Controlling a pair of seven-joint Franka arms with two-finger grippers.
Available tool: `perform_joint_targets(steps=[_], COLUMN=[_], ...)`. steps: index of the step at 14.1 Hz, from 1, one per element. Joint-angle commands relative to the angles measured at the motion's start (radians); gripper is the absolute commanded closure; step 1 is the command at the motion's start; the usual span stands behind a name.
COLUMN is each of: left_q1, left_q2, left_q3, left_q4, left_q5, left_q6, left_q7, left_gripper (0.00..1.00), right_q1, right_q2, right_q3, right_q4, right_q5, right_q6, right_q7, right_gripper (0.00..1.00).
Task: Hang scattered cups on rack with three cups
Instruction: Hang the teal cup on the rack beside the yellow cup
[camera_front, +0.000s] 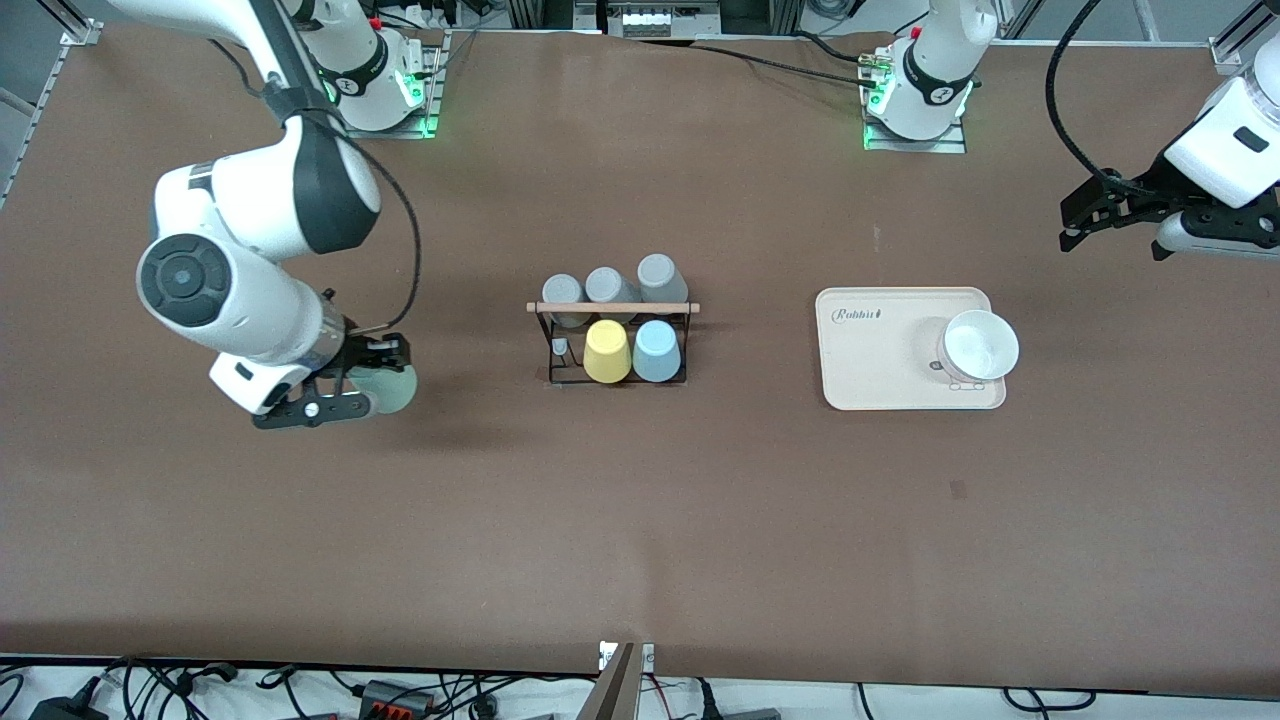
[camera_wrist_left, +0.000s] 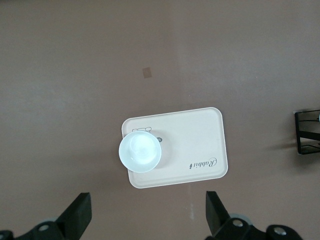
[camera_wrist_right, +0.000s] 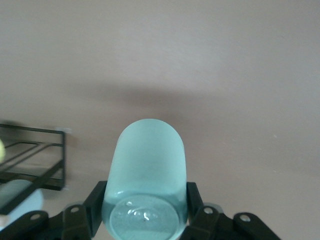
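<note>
Right hand (camera_wrist_right: 145, 215) grips mint cup (camera_wrist_right: 146, 170) — left hand (camera_wrist_left: 147, 220) waits, open.

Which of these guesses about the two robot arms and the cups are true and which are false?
1. The right claw holds the mint green cup. True.
2. The light blue cup lies loose on the table. False: it sits on the rack, beside the yellow cup.
3. The left claw grips a white bowl. False: it is open and empty, up over the table near the beige tray; the white bowl sits on that tray.
4. Three grey cups sit in the rack's row farther from the front camera. True.
5. The rack has a red rod on top. False: the rod is light wood.
</note>
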Motion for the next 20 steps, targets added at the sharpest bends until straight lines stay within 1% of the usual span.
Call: perform_joint_targets(steps=[1,6,7,8,9,11,15,20], left_q1=[0.001,0.000,0.000,0.000,0.000,0.000,0.000,0.001], left_q2=[0.032,0.032,0.032,0.032,0.032,0.032,0.032,0.030], left_q3=[-0.005,-0.005,-0.005,-0.005,-0.005,-0.007,-0.015,-0.018], left_q4=[0.059,0.060,0.059,0.060,0.060,0.060,0.060,0.060], left_q5=[0.020,0.020,0.020,0.020,0.020,0.020,0.020,0.020], left_q6=[-0.033,-0.035,-0.036,-0.039,-0.047,-0.049,-0.049,-0.049], left_q7=[0.002,0.002,0.000,0.000,0.000,0.000,0.000,0.000], left_gripper=[0.00,0.00,0.00,0.00,0.00,0.00,0.00,0.00], right_q1=[0.055,0.190,0.206,0.218,0.222,0.233,0.275,0.279], right_q2=[0.049,0.104,0.114,0.124,0.130,0.145,0.162,0.190], right_q3=[-0.006,-0.006,-0.004,-0.004,-0.004,-0.004,-0.006,-0.006], right_q4=[0.099,0.179,0.187,0.194,0.196,0.196,0.194,0.194], right_q5=[0.016,0.016,0.023,0.052,0.087,0.111,0.106,0.099], right_q6=[-0.033,-0.038,-0.036,-0.035,-0.029,-0.032,-0.039,-0.039], right_q7=[0.011,0.151,0.190,0.214,0.237,0.271,0.328,0.336], right_gripper=[0.72,0.71,0.71,0.71,0.71,0.71,0.71,0.71])
